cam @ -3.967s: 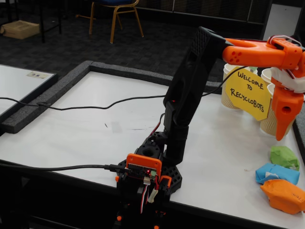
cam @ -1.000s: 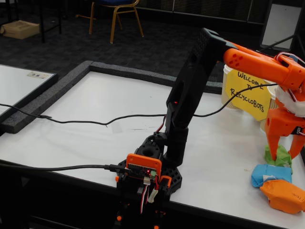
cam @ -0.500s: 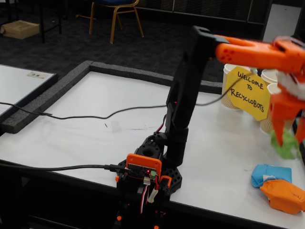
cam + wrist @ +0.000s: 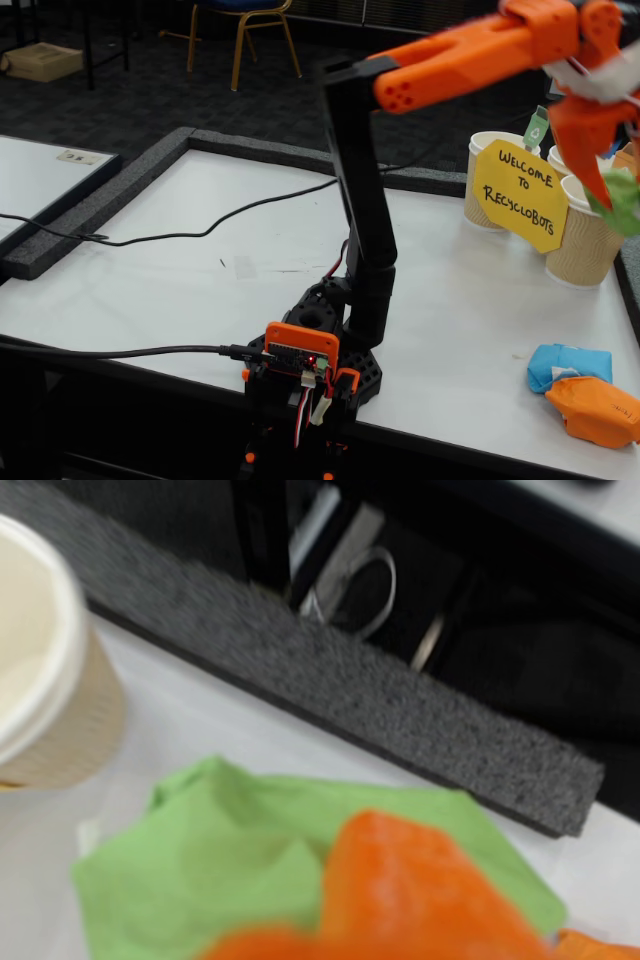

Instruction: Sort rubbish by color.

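High above the white table [image 4: 180,260], an orange two-finger gripper [image 4: 612,190] clutches the crumpled green paper wad [image 4: 622,205]; best carry it steadily over the green-flagged ribbed tan paper cup [image 4: 492,180] before letting go.

paper wads: 3 — green [image 4: 624,200], blue [image 4: 566,364], orange [image 4: 596,410] | cups [image 4: 490,180]: 3 | sign [image 4: 520,193]: 1

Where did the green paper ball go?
The green paper ball is up in the air at the far right of the fixed view, pinched in the gripper just above the nearest paper cup, beside the yellow sign.
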